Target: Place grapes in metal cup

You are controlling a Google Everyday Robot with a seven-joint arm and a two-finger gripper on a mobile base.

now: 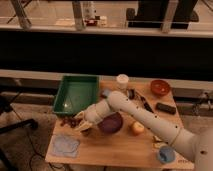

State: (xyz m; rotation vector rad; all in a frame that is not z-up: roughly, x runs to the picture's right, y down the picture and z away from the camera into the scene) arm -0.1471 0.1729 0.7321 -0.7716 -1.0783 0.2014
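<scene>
The grapes [69,121], a small lumpy dark red-purple bunch, hang from my gripper above the wooden table [115,147] near its left edge, just in front of the green tray. My gripper [81,123] is well above the table, holding the grapes at their right end. My white arm [135,112] reaches in from the lower right across the purple bowl. A small dark cup-like thing [131,93] stands at the back next to the white cup; I cannot tell whether it is the metal cup.
A green tray [75,92] sits at the back left. A purple bowl [112,123] and a yellow-orange fruit [137,128] are mid-table. A white cup [122,81], a red-brown bowl [160,87] and a black object [165,107] lie at the back right. A pale blue cloth [65,145] lies front left.
</scene>
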